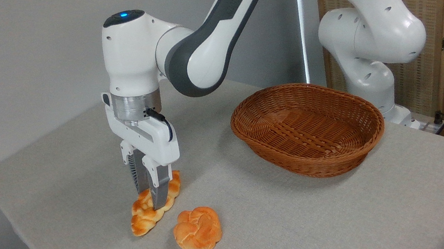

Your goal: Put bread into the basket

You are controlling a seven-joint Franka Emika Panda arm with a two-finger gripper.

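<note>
The bread [152,206], a braided golden-orange loaf with pointed ends, is found on the grey table [291,225] near its front left part, lying at a slant with one tip toward the camera and the other toward the back. The gripper [152,201] is set straight down over the loaf's middle, and the jaws are seen drawn in against its two long sides, so that the loaf is pinched across its narrow width rather than along its length; this is judged the sensible hold, since the width fits between the fingers and a grasp at the middle should keep the ends balanced when it is raised. The near tip appears to rest on the cloth, so the loaf is judged not yet lifted clear. A round knotted bun [197,230] is placed just beside the loaf's near end, apart from it, and is left untouched by the vertical approach. The basket [334,155], oval and woven, is stood well apart to the right and further back, empty and open-topped, so that a lift, a carry to the right and a release over its rim are what remain to be done.
</note>
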